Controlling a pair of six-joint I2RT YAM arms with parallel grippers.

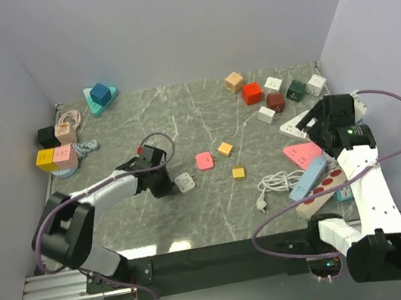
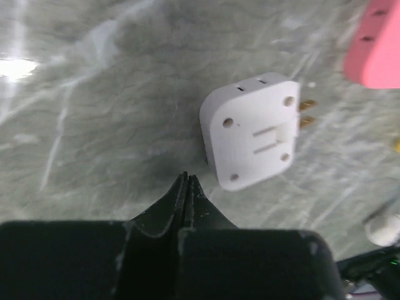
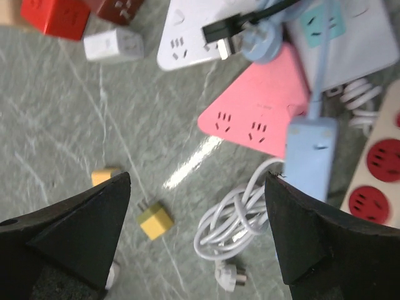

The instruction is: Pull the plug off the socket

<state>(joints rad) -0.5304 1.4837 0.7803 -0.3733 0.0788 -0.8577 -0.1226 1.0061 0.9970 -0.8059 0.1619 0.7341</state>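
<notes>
A black plug (image 3: 220, 30) sits in a white triangular socket (image 3: 187, 39), which also shows in the top view (image 1: 293, 126). My right gripper (image 3: 197, 182) is open and empty. It hovers above the table on the near side of this socket, over a pink triangular socket (image 3: 259, 112); in the top view my right gripper (image 1: 320, 128) covers the plug. My left gripper (image 2: 186, 179) is shut and empty, its tips just short of a white square adapter (image 2: 253, 132) with brass prongs. The adapter lies flat at the table's middle (image 1: 185, 182), with my left gripper (image 1: 164, 184) beside it.
Near my right gripper are a light blue power strip (image 3: 309, 153), a beige strip with red outlets (image 3: 375, 181), a coiled white cable (image 3: 240, 225) and a yellow plug (image 3: 155, 222). Coloured cube adapters stand at the back right (image 1: 252, 93) and far left (image 1: 55, 155).
</notes>
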